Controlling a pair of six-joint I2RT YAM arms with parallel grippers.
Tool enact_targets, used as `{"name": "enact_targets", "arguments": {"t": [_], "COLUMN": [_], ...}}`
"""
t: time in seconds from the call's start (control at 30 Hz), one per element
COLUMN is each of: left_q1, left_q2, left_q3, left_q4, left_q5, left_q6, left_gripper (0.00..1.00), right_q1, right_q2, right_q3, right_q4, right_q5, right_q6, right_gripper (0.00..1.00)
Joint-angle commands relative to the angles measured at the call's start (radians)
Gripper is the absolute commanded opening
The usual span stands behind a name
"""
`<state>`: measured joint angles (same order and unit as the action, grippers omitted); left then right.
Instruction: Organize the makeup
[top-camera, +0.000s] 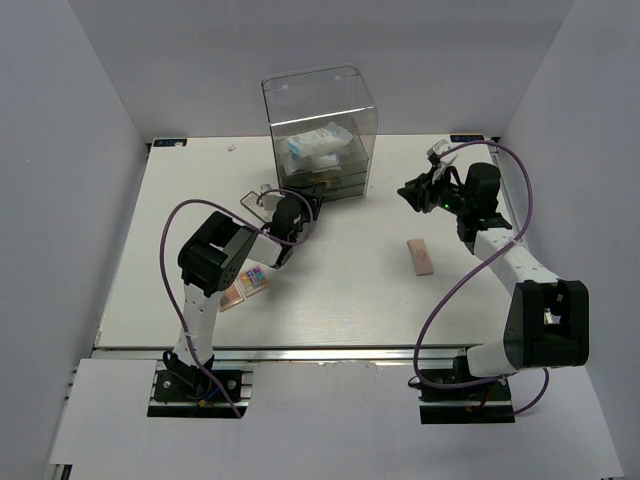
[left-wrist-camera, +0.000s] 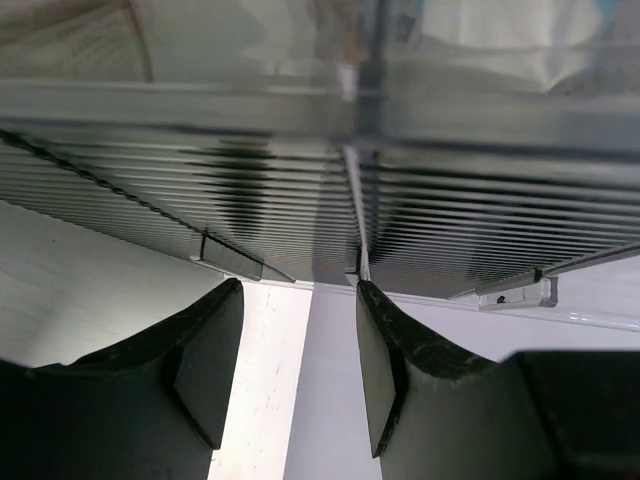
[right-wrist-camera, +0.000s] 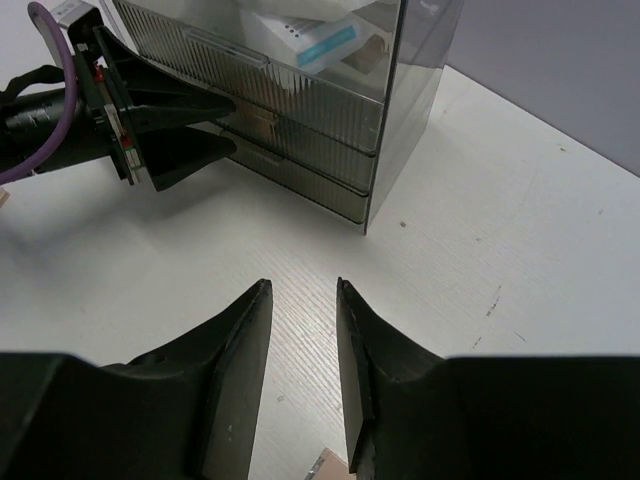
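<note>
"White counter (top-camera: 350, 310), two arms. Nearest us, by the left one, two small palettes lie just beside each other: one multicoloured palette (top-camera: 254, 279) and one pinkish palette (top-camera: 232, 297)."

"And one peach palette (top-camera: 421, 256) lies alone on the right half, well apart from those two."

"Further in, the left hand (left-wrist-camera: 295, 300) is released. Its fingers are spread with nothing between them, and it points close at the ribbed drawer fronts. One flat case (top-camera: 252, 198) lies on the counter just to its left."

"The right hand (right-wrist-camera: 300, 290)?"

"Also released, with a narrower gap and nothing in it. It's held above the counter and turned toward the box."

"Farthest back stands one clear drawer box (top-camera: 320, 110). One white-and-blue packet (top-camera: 315, 148) lies inside it, on top of the drawers. I count at least two drawers."
</note>
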<state>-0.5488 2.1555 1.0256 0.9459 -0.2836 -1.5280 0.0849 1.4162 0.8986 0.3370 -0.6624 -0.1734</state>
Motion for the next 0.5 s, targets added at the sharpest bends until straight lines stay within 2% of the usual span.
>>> {"name": "enact_targets", "arguments": {"t": [0.0, 0.3, 0.47], "left_q1": [0.000, 0.001, 0.000], "left_q2": [-0.006, -0.013, -0.011], "left_q3": [0.045, 0.056, 0.057], "left_q4": [-0.096, -0.200, -0.214], "left_q5": [-0.031, -0.052, -0.057], "left_q6": [-0.009, -0.003, 0.006], "left_gripper": [0.58, 0.47, 0.47], "right_q1": [-0.010, -0.011, -0.011], "right_q2": [-0.028, -0.020, -0.020], "right_q3": [-0.003, 0.003, 0.000], "right_q4": [0.077, 0.086, 0.085], "right_q5": [-0.019, -0.020, -0.019], "right_q6": [0.038, 0.049, 0.051], "right_gripper": [0.38, 0.38, 0.39]}}
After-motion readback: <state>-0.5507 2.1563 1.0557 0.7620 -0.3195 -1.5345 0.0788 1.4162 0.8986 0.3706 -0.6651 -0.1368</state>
